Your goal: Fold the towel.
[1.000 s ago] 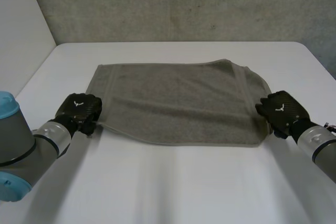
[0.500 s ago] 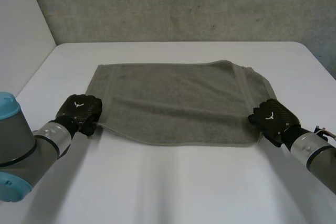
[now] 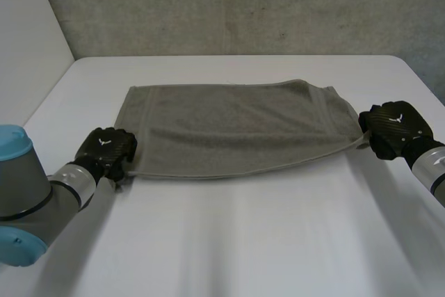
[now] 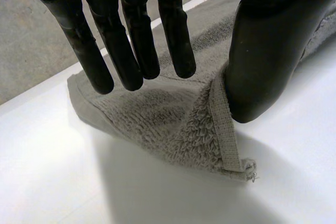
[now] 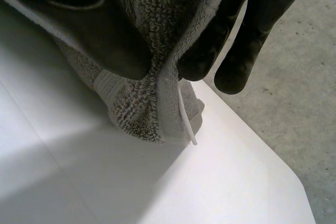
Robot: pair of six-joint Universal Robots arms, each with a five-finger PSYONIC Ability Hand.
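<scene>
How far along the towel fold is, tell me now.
Done: the towel is spread across the table, with a near corner in the right hand. In hand: the right hand pinches its corner, lifted off the table; the left hand is open at its corner lower down. Left: the fold itself, probably carrying the near edge over to the far edge, then letting go.
</scene>
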